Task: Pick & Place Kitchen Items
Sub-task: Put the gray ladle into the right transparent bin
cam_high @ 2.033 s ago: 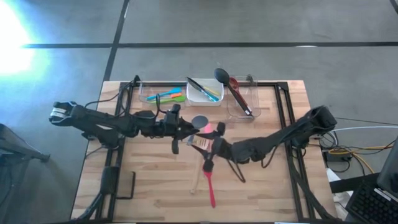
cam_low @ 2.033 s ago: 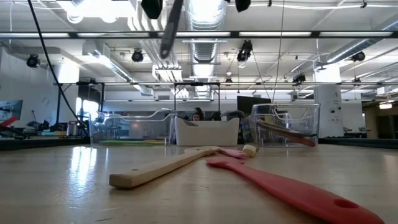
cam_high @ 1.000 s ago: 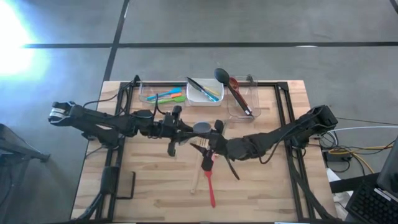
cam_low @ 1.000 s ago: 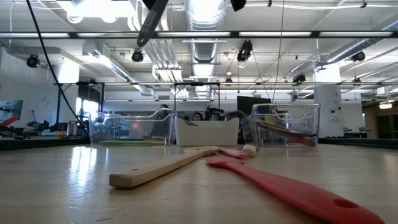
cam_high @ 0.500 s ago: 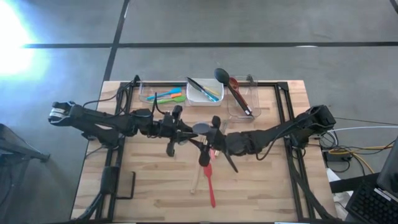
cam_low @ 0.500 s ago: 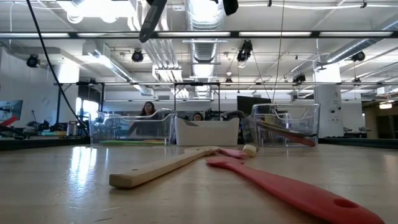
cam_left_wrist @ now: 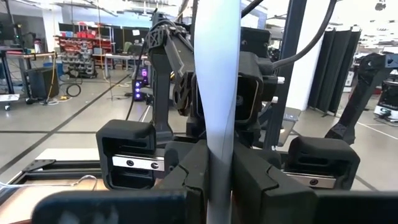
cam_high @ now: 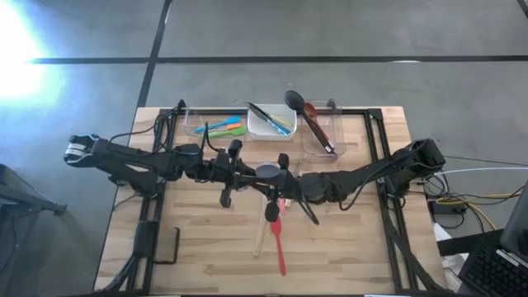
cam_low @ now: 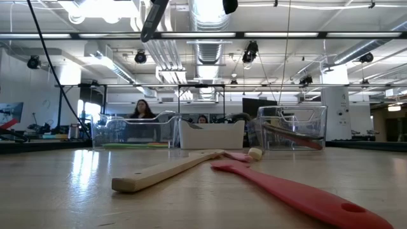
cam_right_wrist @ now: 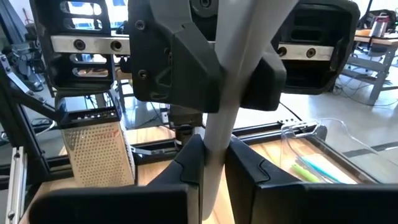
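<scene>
A grey utensil with a round head (cam_high: 266, 171) and a pale handle (cam_left_wrist: 217, 87) is held high over the table's middle. My left gripper (cam_high: 250, 176) reaches in level from the left and is shut on it. My right gripper (cam_high: 278, 183) faces it from the right and is shut on the same handle (cam_right_wrist: 231, 74). The handle's lower end (cam_low: 154, 19) shows at the top of the low view. A wooden spatula (cam_high: 258, 239) and a red spatula (cam_high: 279, 246) lie flat on the table below. My left gripper pinches the grey utensil's handle (cam_left_wrist: 219, 146) between its two fingers, level from the table's left and across the handle. The utensil stands roughly upright, head up, lifted clear of the table. My right gripper pinches the same handle (cam_right_wrist: 215, 134) between its two fingers, level from the table's right and across it, directly facing the left gripper.
Along the far edge stand a clear tub (cam_high: 216, 126) with green, teal and orange utensils, a white tub (cam_high: 271, 124), and a clear tub (cam_high: 320, 136) holding a black ladle and a red spoon. A pink utensil (cam_low: 238, 156) lies beside the wooden spatula's head.
My right gripper has edged a little toward the left gripper and the grey utensil's handle. The utensil and my left gripper have shifted and tilted a little.
</scene>
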Action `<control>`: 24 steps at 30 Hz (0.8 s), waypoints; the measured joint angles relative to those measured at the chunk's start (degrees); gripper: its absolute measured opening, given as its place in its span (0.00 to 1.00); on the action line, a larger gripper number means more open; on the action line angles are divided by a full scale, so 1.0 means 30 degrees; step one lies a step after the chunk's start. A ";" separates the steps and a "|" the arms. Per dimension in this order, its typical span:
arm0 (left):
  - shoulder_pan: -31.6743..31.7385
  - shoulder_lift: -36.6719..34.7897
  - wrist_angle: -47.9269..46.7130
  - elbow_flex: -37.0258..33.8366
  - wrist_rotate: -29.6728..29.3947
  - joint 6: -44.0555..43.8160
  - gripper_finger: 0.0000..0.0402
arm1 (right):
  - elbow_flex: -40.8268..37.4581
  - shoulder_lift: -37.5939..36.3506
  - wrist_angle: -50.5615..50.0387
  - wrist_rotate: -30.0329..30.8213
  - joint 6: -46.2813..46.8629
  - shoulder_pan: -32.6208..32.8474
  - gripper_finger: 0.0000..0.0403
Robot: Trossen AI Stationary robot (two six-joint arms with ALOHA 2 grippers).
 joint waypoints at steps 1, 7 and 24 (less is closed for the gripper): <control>0.0005 0.0000 0.0002 0.0000 0.0000 0.0000 0.11 | 0.0000 0.0000 0.0004 0.0000 -0.0013 -0.0009 0.07; 0.0012 0.0000 -0.0139 0.0000 0.0019 -0.0197 0.16 | 0.0000 -0.0098 -0.0635 0.0016 -0.0130 -0.0026 0.07; 0.0019 -0.1447 -0.5344 0.0000 -0.3479 -0.0605 0.63 | 0.1655 -0.4125 -1.3941 0.5322 0.2455 -0.0339 0.07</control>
